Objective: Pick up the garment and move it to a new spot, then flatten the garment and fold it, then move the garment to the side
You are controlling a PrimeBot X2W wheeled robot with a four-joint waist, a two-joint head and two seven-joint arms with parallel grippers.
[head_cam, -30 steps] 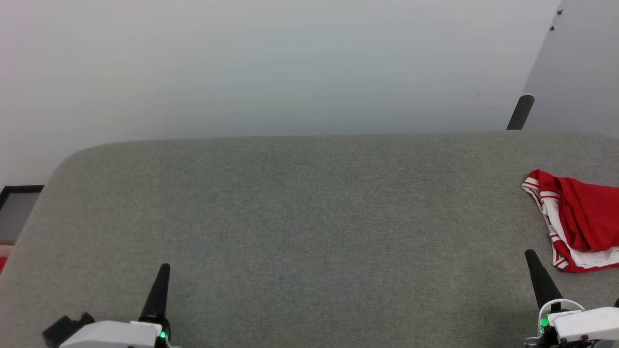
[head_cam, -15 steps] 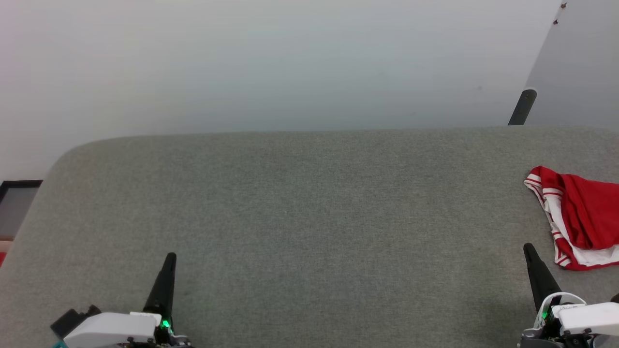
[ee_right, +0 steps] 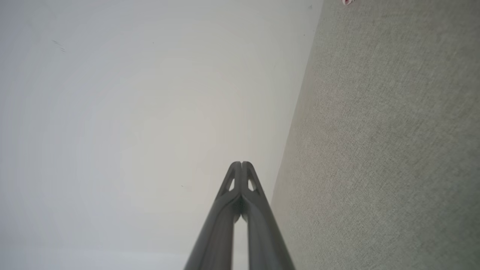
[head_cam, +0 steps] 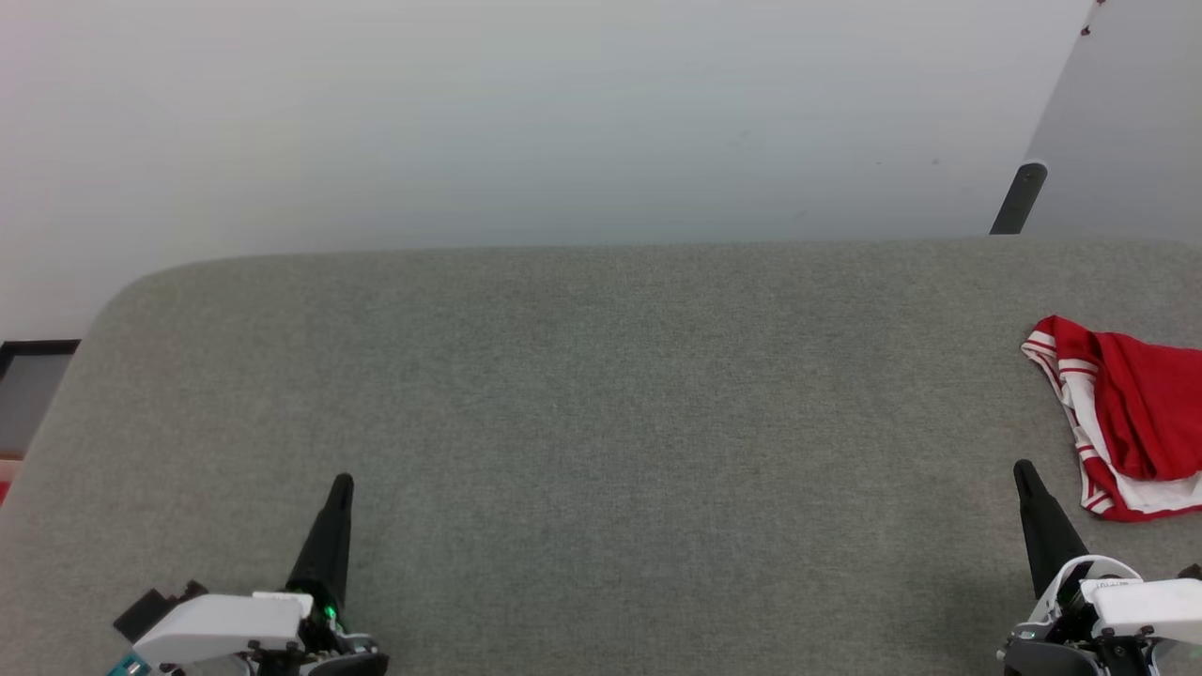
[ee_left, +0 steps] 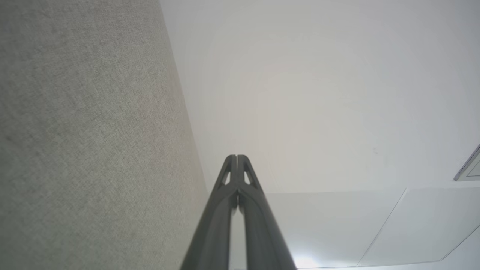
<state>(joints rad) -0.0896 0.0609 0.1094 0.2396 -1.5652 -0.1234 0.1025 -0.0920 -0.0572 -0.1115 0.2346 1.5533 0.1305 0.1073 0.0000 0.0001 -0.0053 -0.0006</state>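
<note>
Since a second ago the whole head view has slid, so the camera has tilted, and both grippers reach further up it. The grey table (head_cam: 601, 376) spreads wide before me. At its right edge the garment (head_cam: 1136, 413) lies rumpled and partly cut off by the frame. I can't judge a fold, so it could be waiting for pickup or already set aside. The left gripper (head_cam: 342, 483) and right gripper (head_cam: 1022, 467) hover with fingers pressed together, holding nothing, the right one near the garment.

The garment (head_cam: 1146, 413) runs off the head view's right edge, hiding its further part.
</note>
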